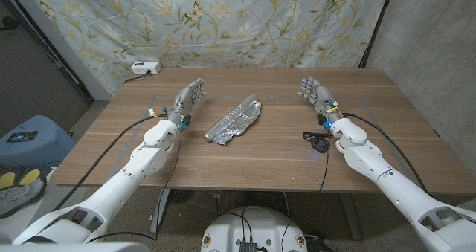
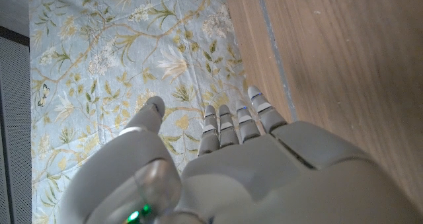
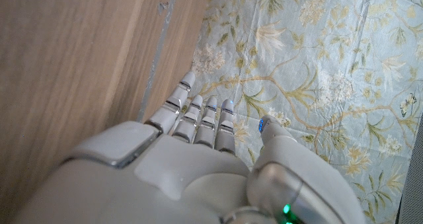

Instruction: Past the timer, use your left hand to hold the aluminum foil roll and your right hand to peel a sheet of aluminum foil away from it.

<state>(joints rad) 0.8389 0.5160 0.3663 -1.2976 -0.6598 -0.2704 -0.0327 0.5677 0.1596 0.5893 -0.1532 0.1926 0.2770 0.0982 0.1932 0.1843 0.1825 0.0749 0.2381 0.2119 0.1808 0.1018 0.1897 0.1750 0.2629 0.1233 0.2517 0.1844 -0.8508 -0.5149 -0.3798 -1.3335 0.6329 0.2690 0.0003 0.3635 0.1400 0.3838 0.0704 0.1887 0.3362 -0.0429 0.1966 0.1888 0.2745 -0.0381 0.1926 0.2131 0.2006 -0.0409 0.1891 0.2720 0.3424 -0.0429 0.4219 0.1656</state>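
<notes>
Head view: foil roll point(image 1: 234, 119) between hands, untouched; left hand point(image 1: 189, 100), right hand point(image 1: 316, 93) fingers extended, empty.

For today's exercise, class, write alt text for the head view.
A crumpled aluminum foil roll lies mid-table on a wooden table; the robot's left hand and right hand wait either side, holding nothing, fingers apart. A floral cloth hangs behind.

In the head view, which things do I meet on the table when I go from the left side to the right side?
White timer at the far left corner → left hand → aluminum foil roll with a crumpled sheet, mid-table → right hand.
</notes>
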